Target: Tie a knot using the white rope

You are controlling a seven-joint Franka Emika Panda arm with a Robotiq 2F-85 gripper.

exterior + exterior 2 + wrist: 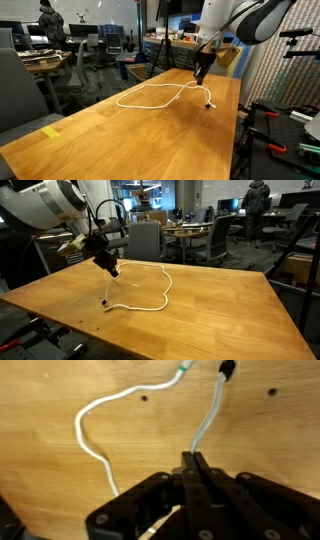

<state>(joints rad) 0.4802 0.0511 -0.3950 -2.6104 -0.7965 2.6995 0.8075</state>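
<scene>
The white rope [150, 92] lies in an open loop on the wooden table [120, 145]. In both exterior views my gripper [203, 72] hangs over the table, shut on the rope a short way from one end. From the gripper [110, 268] a short length of the rope [140, 308] drops to the table. In the wrist view the gripper [193, 457] has its fingers pressed together on the rope [207, 420], which runs out to a black tip [224, 369]. Another strand curves past on the left.
A yellow tape mark [50, 131] sits near the table's front corner. The table's edge [238, 120] lies close beside the gripper, with equipment past it. Office chairs [147, 238], desks and a person [258, 202] stand in the background.
</scene>
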